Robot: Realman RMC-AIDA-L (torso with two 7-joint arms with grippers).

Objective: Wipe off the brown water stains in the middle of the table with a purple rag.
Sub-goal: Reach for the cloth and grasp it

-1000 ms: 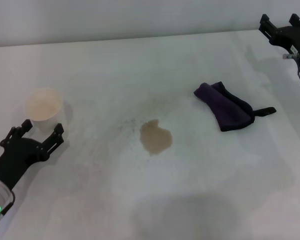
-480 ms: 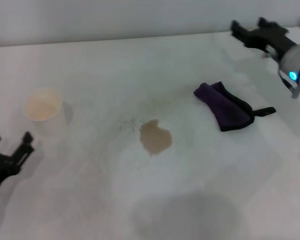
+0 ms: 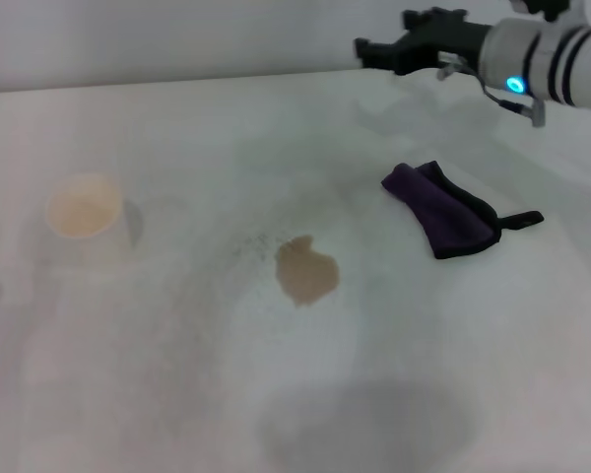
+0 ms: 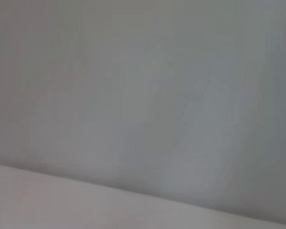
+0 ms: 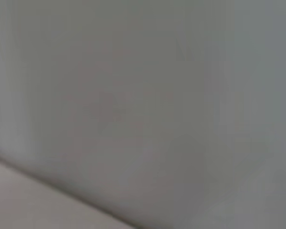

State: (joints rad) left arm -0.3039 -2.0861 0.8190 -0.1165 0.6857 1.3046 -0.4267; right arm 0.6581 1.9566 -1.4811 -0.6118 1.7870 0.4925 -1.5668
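The brown water stain (image 3: 305, 269) is a tan blotch near the middle of the white table (image 3: 177, 128), with faint specks to its left. The purple rag (image 3: 441, 209) lies crumpled on the table to the right of the stain, its black loop tab pointing right. My right gripper (image 3: 384, 33) is open and empty, raised over the far edge of the table, behind and a little left of the rag. My left gripper is out of view. Both wrist views show the grey wall and a strip of the white table.
A white paper cup (image 3: 84, 207) stands at the left of the table. A large grey shadow patch (image 3: 364, 419) lies near the front edge.
My right arm has swung left along the far edge, from the right corner to behind the rag. My left arm has pulled back off the lower left and left the view.
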